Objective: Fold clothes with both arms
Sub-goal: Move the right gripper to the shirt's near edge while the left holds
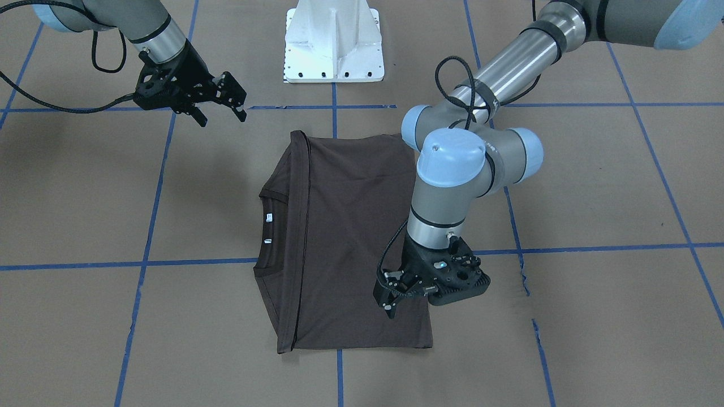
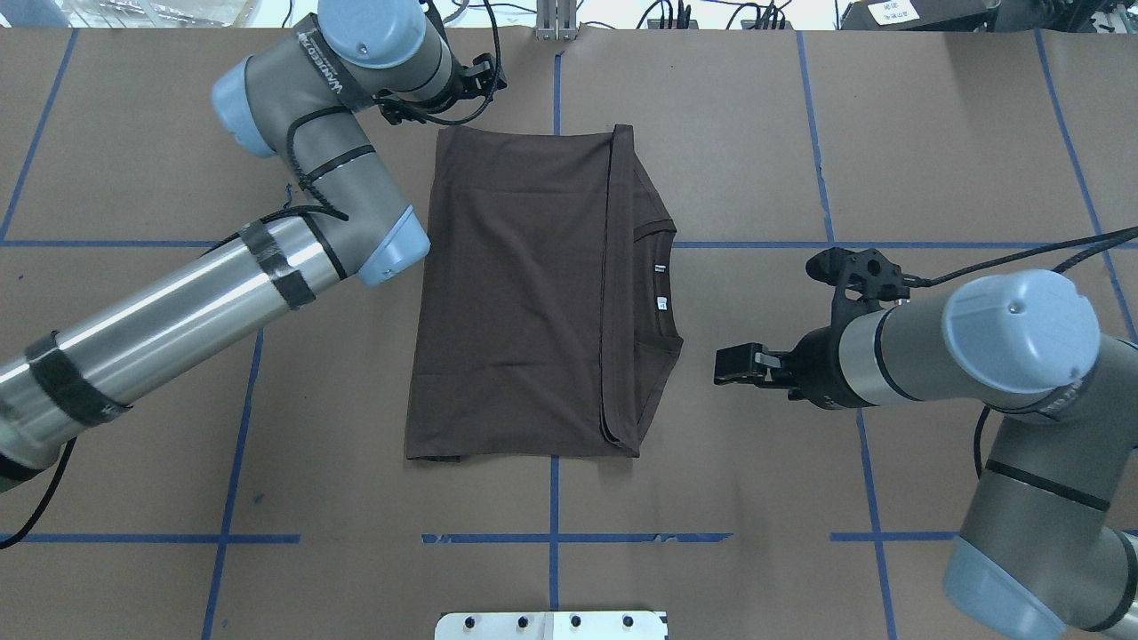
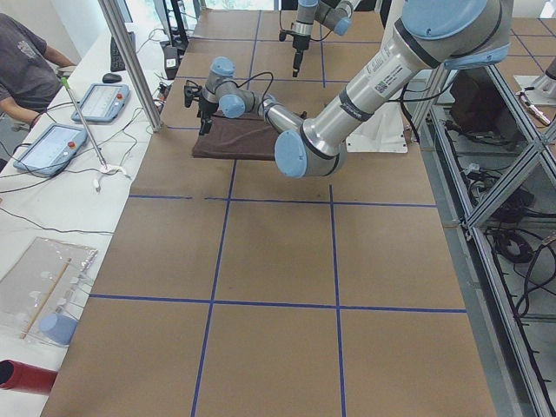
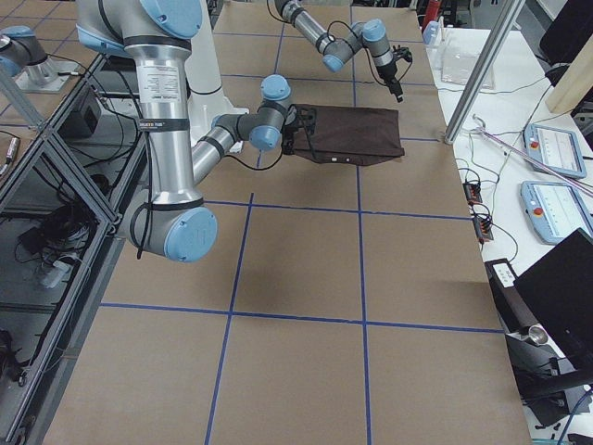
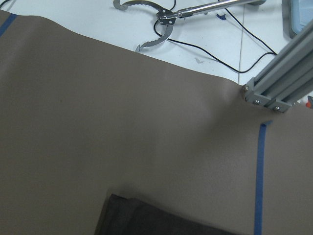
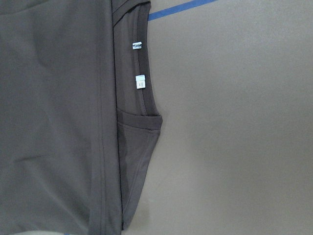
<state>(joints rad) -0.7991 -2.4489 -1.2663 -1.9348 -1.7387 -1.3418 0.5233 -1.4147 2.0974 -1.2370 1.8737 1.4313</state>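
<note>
Left gripper [image 1: 389, 302], empty but open or shut unreadable, hangs over the folded T-shirt [image 1: 350, 226] near its lower-right corner, right gripper [image 1: 222, 117] spread empty upper left, both seemingly staged for another fold.

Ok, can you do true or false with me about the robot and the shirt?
The T-shirt lies folded flat on the table. True.
The right gripper is clamped on the shirt. False: it is open, beside the shirt, and holds nothing.
Two small white tags sit inside the collar. True.
The T-shirt is bright red. False: it is dark brown.
</note>
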